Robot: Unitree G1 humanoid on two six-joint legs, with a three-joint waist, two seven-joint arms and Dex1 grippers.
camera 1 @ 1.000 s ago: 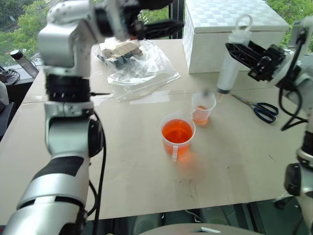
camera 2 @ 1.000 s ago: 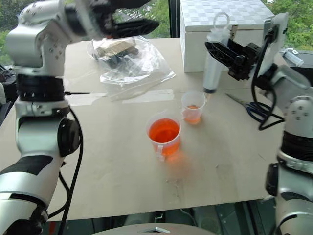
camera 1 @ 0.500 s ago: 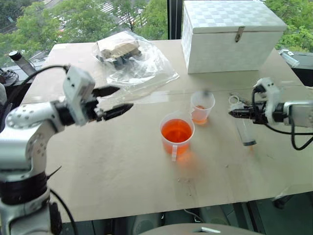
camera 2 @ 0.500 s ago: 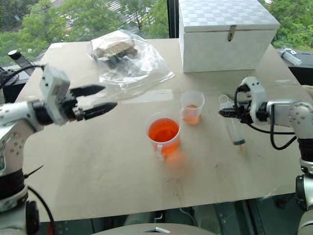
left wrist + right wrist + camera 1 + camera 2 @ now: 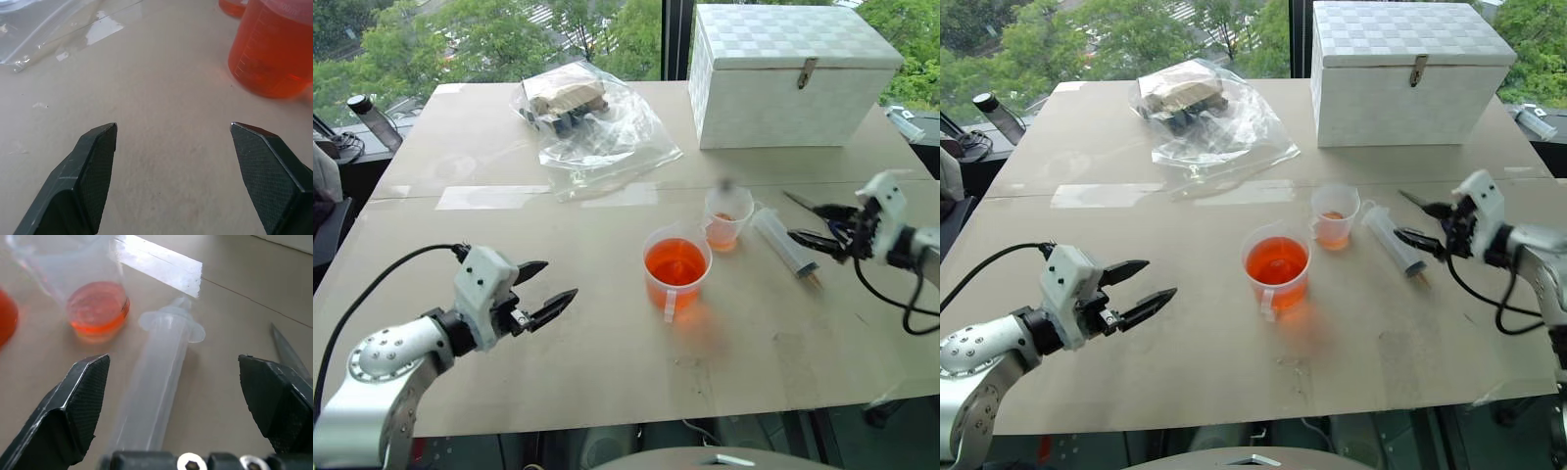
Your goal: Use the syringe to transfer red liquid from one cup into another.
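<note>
The clear syringe point(image 5: 785, 247) lies flat on the table just right of the narrow tapered cup point(image 5: 727, 217), which holds a little red liquid point(image 5: 98, 308). My right gripper point(image 5: 810, 225) is open, and the syringe barrel point(image 5: 159, 391) lies beyond its spread fingers, to their left. The wide beaker point(image 5: 675, 266) with the strip handle stands mid-table, about half full of orange-red liquid point(image 5: 1276, 261). My left gripper point(image 5: 553, 287) is open and empty, low over bare table well left of the beaker point(image 5: 274, 54).
A white box point(image 5: 793, 73) stands at the back right and a clear plastic bag point(image 5: 592, 122) with items at the back middle. Scissors point(image 5: 288, 352) lie beside the right gripper. A bottle point(image 5: 372, 117) stands off the table's far left corner.
My right gripper came down with the upright syringe, laid it on the table and opened. My left arm dropped from high up to low over the near left table.
</note>
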